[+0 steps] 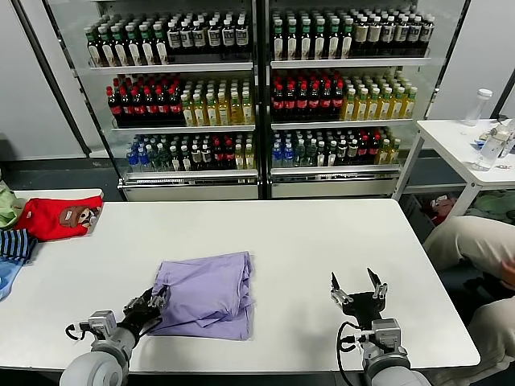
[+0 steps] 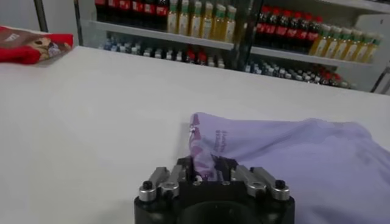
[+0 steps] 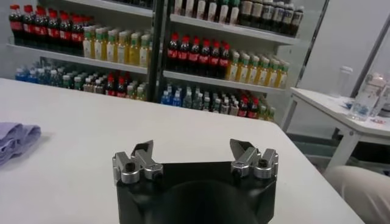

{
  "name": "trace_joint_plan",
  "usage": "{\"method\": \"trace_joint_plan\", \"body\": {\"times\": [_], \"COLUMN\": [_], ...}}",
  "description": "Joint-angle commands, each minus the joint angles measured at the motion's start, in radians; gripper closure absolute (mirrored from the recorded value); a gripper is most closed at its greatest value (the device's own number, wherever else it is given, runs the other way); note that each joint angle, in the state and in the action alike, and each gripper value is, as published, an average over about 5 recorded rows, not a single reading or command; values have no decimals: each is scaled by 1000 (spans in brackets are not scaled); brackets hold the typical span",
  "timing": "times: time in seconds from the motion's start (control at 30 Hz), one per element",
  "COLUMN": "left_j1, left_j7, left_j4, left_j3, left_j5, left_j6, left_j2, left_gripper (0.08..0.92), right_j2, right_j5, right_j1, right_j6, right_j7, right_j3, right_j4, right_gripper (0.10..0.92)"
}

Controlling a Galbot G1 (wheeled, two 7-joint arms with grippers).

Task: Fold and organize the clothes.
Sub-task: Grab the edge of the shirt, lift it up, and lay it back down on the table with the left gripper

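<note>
The left gripper [image 1: 153,299] sits at the near-left edge of the lavender T-shirt [image 1: 208,293]. In the head view its fingertips merge with the cloth. In the left wrist view the fingers [image 2: 198,167] stand close together with a ridge of printed fabric between them, so it appears to be closing on the shirt's edge, though the contact itself is partly hidden by the gripper body. Both arms are cut off by the near edge of the head view.

The T-shirt lies folded into a rough rectangle on the white table [image 1: 306,241], near the robot and left of centre. Its long axis runs from near to far, tilted slightly so the far end leans right. Layered folds bunch along its right side. Sleeves and collar cannot be made out. A strip of dark purple print shows only in the left wrist view, at the edge between the fingers.

The right gripper [image 1: 359,287] hovers over bare table near the robot, well to the right of the shirt, its 2 fingers spread wide and holding nothing.

At the far-left table corner lies a red garment [image 1: 58,215], with a striped garment [image 1: 14,244] beside it, cut off by the frame. Behind the table stand bottle shelves [image 1: 257,96].
</note>
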Motion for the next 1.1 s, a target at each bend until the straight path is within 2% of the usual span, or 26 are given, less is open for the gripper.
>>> {"method": "trace_joint_plan", "body": {"times": [0.03,0.17,0.33,0.53,0.63,0.73,0.83,0.93,1.1], "left_j1": [6,7,-6,26,66,83,65,54,27], "left_j7": [11,-3,1,54,75,92,83,58,15], "left_j4": [-3,-63,-154,-116,-72,-61,-120,-248,-416], "left_j3": [-10,-76,-310,-567,-627,-620,-515,-317,141], "left_j5": [-24,-35,-214,-344,-318,-246,-179,-123,57], "left_j6": [-6,-13,51,61,61,61,60,60,59], "left_j2": [-6,8,76,262,356,393,355,267,38], "left_gripper": [692,804,899,901,901,901,901,901,901], "right_j2": [-1,1,1,1,5,7,8,8,7], "right_j5": [1,0,1,5,8,10,9,8,0], "right_j1": [0,-2,1,16,22,25,23,17,-5], "right_j6": [0,0,-1,5,10,14,15,15,14], "right_j7": [0,1,0,0,-1,-1,-2,-1,0], "right_j3": [0,0,-2,-5,-9,-12,-14,-10,1], "right_j4": [3,8,10,-10,-18,-23,-25,-23,-20], "right_gripper": [203,203,203,203,203,203,203,203,203]}}
